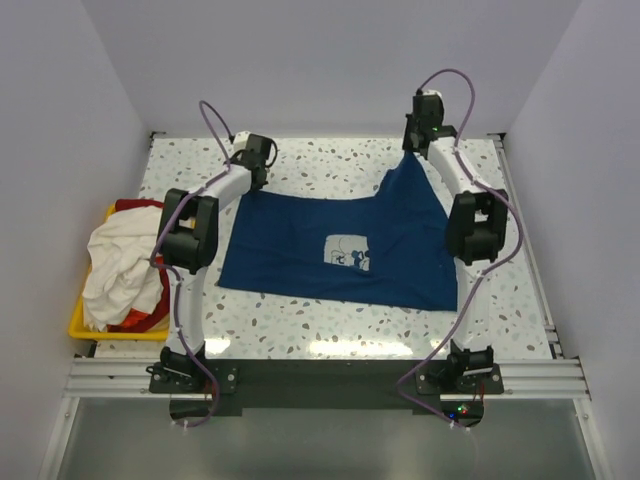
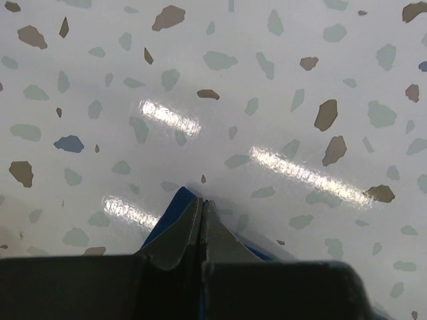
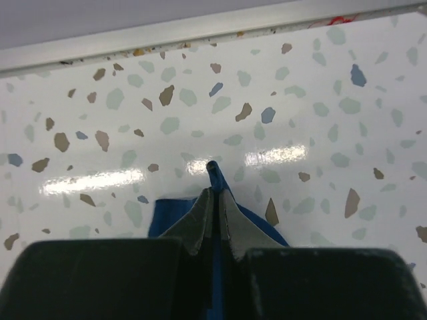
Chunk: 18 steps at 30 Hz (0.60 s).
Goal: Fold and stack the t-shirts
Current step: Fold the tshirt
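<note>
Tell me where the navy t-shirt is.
In the top view the navy t-shirt lies spread mid-table, right of the yellow bin; its far right corner is lifted in the right pincer, its far left corner pinched by the left pincer.

A white bench (image 1: 330,160) flecked with brown, grey-green and blue chips shone with streaks of glare. A yellow bin (image 1: 78,324) sat at its left edge. Pale walls (image 1: 330,60) enclosed three sides.

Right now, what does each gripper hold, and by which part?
Both hold the navy t-shirt. The left gripper pinches its far left corner; the right gripper pinches its far right corner, pulled up.
</note>
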Each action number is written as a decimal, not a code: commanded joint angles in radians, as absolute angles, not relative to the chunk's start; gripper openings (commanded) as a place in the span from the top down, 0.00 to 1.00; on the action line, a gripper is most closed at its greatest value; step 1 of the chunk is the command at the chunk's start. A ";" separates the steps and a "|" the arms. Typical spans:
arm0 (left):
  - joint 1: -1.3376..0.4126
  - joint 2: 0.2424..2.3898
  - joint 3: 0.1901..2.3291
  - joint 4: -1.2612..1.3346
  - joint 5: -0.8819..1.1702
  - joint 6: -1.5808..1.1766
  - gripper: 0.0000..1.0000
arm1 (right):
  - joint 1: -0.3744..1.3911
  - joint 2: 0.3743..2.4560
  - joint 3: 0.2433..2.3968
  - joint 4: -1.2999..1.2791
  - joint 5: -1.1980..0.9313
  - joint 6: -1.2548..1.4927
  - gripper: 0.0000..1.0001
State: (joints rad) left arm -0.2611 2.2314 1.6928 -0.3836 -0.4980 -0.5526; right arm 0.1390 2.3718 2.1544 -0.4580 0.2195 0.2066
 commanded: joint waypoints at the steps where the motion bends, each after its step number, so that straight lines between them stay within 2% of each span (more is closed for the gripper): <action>1: -0.252 2.189 1.752 -0.377 -0.541 -0.525 1.00 | 0.123 2.206 2.108 -0.428 0.250 0.235 1.00; 18: -0.221 2.085 1.661 -0.353 -0.557 -0.538 1.00 | 0.121 1.761 1.608 -0.403 0.275 0.344 1.00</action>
State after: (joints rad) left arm -0.2375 2.1643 1.6814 -0.3824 -0.5175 -0.5453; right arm 0.1234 1.8771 1.6630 -0.4339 0.2455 0.2989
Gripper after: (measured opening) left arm 0.015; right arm 0.026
